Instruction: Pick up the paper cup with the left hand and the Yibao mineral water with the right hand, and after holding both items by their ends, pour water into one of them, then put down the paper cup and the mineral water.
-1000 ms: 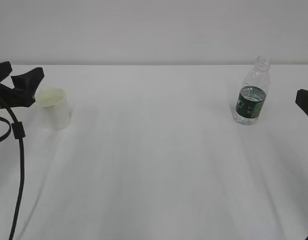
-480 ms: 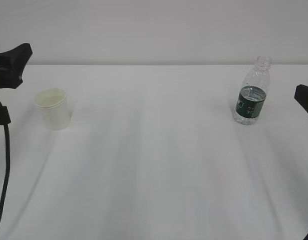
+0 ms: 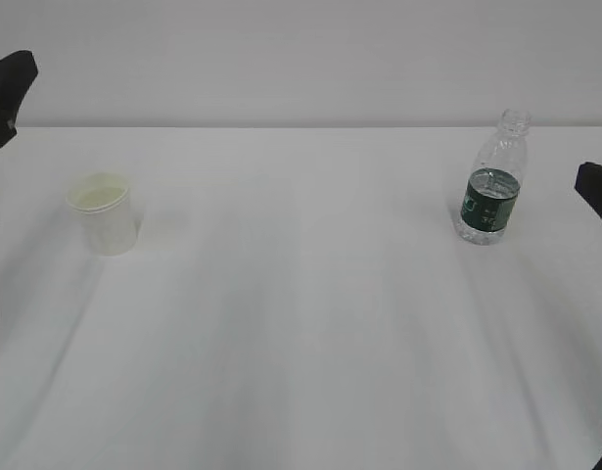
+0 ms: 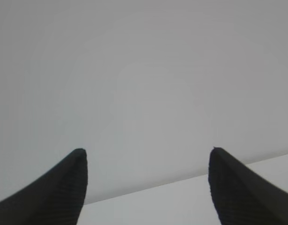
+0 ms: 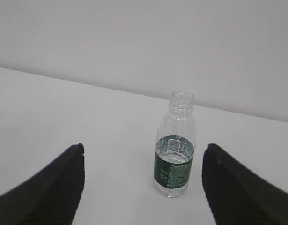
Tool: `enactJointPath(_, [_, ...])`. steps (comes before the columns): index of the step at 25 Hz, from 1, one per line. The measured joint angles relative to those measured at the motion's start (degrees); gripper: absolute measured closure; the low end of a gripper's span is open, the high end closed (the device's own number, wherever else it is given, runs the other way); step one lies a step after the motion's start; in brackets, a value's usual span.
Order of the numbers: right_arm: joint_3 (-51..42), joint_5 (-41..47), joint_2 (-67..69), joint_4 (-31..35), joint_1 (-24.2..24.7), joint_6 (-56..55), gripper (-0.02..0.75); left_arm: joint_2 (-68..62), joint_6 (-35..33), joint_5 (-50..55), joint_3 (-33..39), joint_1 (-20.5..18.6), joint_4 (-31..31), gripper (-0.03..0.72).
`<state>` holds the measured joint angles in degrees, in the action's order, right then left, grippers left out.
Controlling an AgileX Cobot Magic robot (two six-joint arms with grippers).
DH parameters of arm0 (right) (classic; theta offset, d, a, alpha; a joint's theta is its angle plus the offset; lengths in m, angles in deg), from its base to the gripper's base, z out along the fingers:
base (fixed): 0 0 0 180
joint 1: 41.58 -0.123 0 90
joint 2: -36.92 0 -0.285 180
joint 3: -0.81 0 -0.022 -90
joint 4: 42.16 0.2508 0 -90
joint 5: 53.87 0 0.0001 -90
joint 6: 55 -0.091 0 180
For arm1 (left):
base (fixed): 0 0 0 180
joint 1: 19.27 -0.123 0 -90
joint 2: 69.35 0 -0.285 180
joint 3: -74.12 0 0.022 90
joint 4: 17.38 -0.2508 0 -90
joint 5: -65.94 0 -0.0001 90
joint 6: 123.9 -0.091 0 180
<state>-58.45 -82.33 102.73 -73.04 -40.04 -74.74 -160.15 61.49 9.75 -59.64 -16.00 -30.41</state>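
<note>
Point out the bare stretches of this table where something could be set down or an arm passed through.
The widest free patch is the white table between the small white paper cup and the clear green-labelled water bottle, and all along the near edge. Tighter spots: left of the cup and right of the bottle, where the black arms wait.

left hand [image 3: 9,83] lifted up and back, away from paper cup [image 3: 104,212], now well apart, almost out of frame.

You get soft, even, bright light, faint shadows on the white table [image 3: 310,323], slightly soft focus, no glare
</note>
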Motion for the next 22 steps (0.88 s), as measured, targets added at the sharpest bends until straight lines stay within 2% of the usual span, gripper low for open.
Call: enactJointPath(22, [1.11,-1.9,-2.16,-0.23,0.0,-0.24,0.147,16.71,0.0,13.47,0.29,0.0,-0.33,0.114])
